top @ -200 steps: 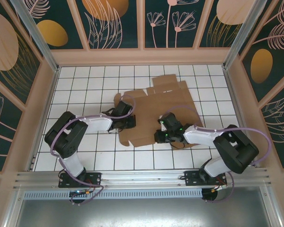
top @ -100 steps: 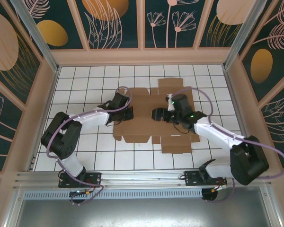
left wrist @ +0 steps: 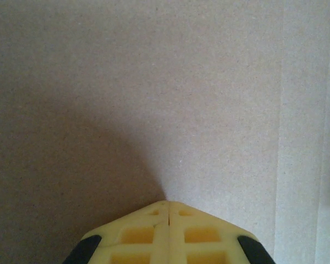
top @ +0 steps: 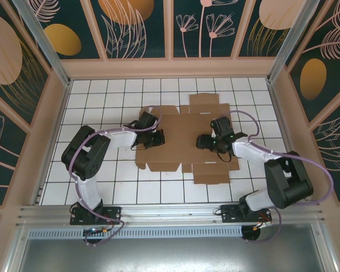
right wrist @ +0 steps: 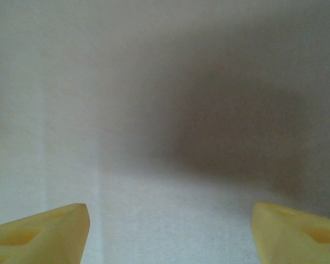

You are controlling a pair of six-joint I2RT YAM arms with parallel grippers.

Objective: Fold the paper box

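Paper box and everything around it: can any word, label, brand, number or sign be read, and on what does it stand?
No readable text in any view.
The paper box: plain brown cardboard, no print, also bare in both wrist views.
The wall panels: flower and leaf patterns, no lettering.
The tiled floor: grid lines, no marks.
The small board by the left arm's base: too small to read.

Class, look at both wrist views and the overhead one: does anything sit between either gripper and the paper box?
Nothing visible does. The left gripper, shut, and the right gripper, open, both face bare cardboard of the paper box, with no other object in between.
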